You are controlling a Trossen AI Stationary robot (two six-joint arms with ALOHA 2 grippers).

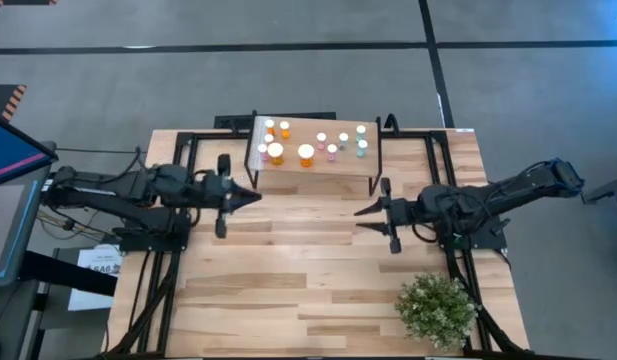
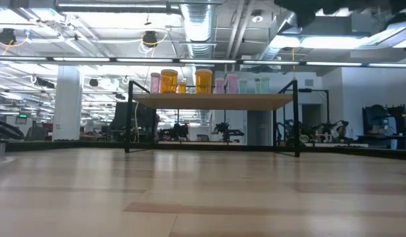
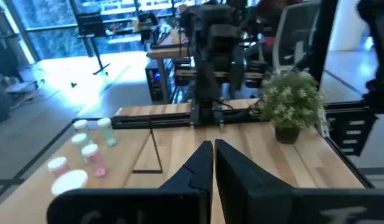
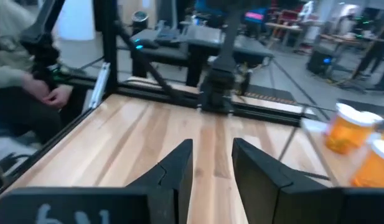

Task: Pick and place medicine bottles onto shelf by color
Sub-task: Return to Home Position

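The shelf (image 1: 338,165) stands at the table's far middle on thin black legs. The medicine bottles stand upright on its top: orange ones (image 1: 276,153) toward the left, pink ones (image 1: 332,150) mostly in the middle, teal ones (image 1: 362,147) at the right. The low view shows them in a row, a pink one at the left end, then orange (image 2: 168,81), pink and teal (image 2: 262,85). My left gripper (image 1: 256,197) hovers shut and level just in front of the shelf's near left corner, holding nothing. My right gripper (image 1: 360,218) hovers open near the shelf's near right corner, nothing between its fingers (image 4: 179,163).
A green potted plant (image 1: 436,310) stands at the table's near right corner. Black frame rails (image 1: 188,150) run along the table's left and right sides. A person's hands (image 4: 51,93) show beyond the table's left edge in the right wrist view.
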